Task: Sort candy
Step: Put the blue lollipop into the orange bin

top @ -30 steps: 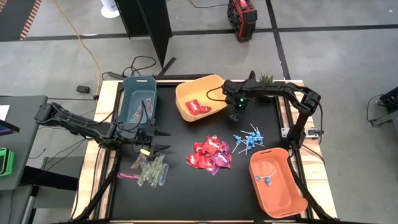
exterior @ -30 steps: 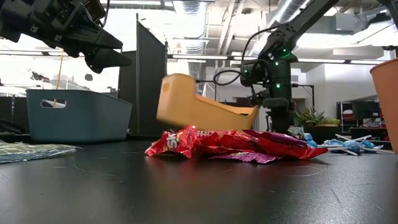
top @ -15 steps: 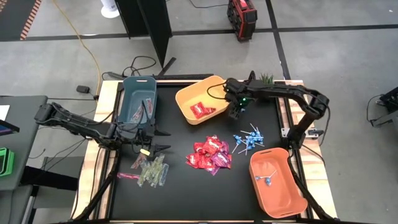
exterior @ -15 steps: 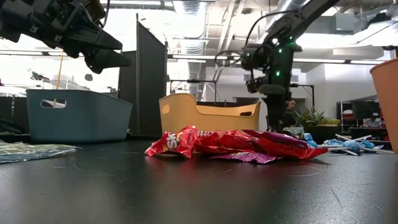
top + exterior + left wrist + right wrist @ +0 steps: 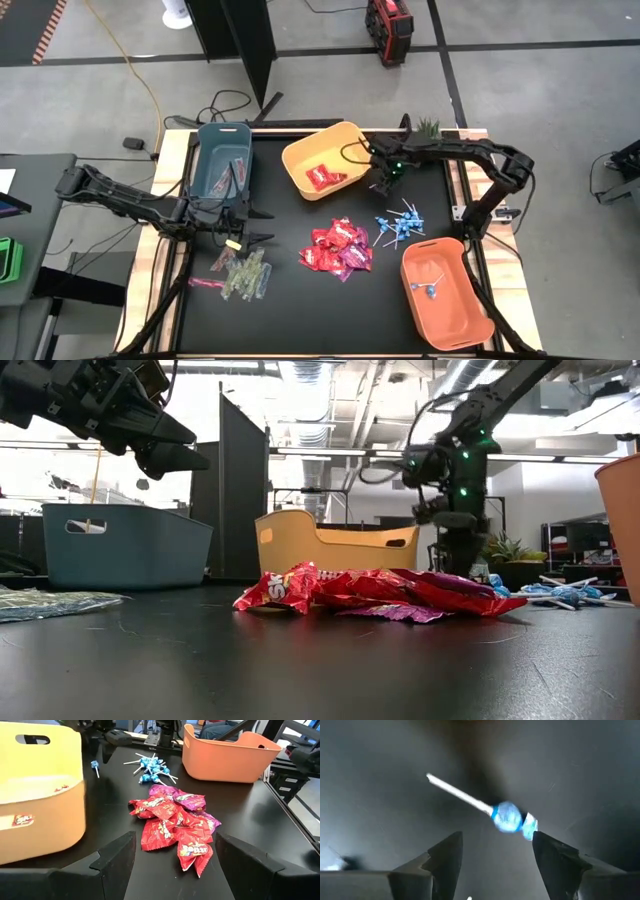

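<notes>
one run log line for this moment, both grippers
right gripper: open, over stray lollipop beside yellow bin | left gripper: open, waiting above stick packets

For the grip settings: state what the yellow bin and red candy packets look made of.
Yellow bin: apparently moulded plastic, matte; smooth rounded walls, cut-out handle slot.
Red candy packets: likely thin foil or plastic film, glossy; crinkled, catching highlights in the left wrist view.

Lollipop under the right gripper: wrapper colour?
Blue, on a white stick; clearest in the right wrist view.
</notes>
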